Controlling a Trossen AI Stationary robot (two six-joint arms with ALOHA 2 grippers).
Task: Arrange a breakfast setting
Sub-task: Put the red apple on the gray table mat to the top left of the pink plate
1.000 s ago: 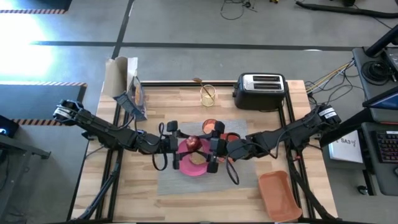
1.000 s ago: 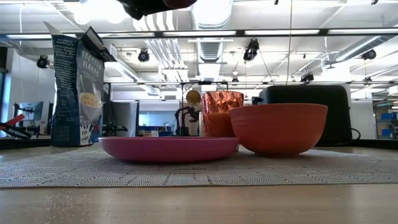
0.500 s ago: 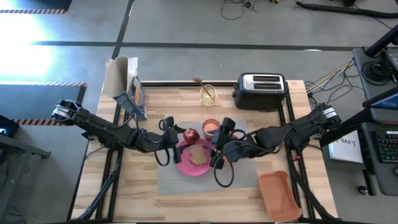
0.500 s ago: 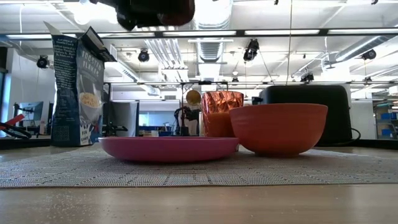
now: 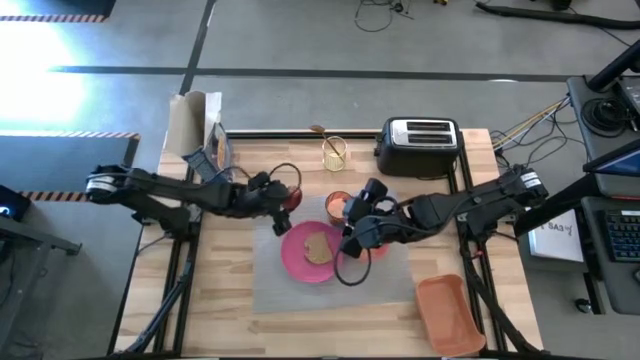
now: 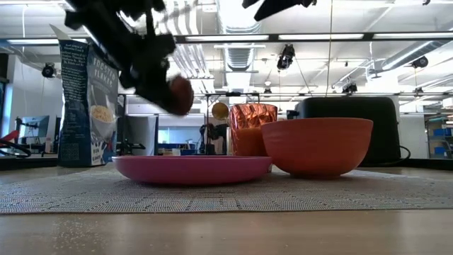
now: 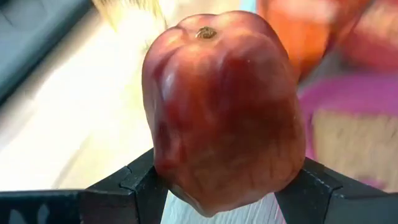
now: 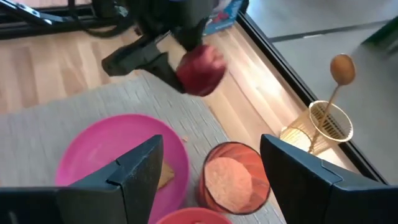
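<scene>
A red apple [image 5: 291, 197] hangs in the air by the pink plate's [image 5: 300, 262] far left rim, with my left gripper [image 5: 283, 199] shut on it. A brown toast slice [image 5: 318, 247] lies flat on the plate, which rests on the grey placemat [image 5: 270, 288]. The orange cup [image 5: 338, 205] stands at the mat's far side. The orange bowl [image 6: 316, 145] stands right of the plate, mostly under my right arm in the high view. My right gripper [image 8: 211, 152] hovers open above the cup and bowl with nothing between its fingers. My left gripper pinches the apple's two opposite sides [image 7: 163, 167] between its fingers, near the end that faces the wrist. The fingers slant down from the table's left. The apple is lifted clear of the table, its stem end [image 7: 205, 32] pointing away from the gripper.
A black-and-silver toaster [image 5: 418, 146] stands at the far right. A wire holder with a wooden utensil [image 5: 333, 150] stands at the far middle, a cereal bag [image 5: 213, 155] at the far left. An orange tray [image 5: 450, 315] lies at the near right.
My left gripper has carried the apple from above the plate toward the table's far left and down, tipping its fingers downward. My right gripper has drawn back from over the plate toward the cup and bowl, which uncovers the toast on the plate.
</scene>
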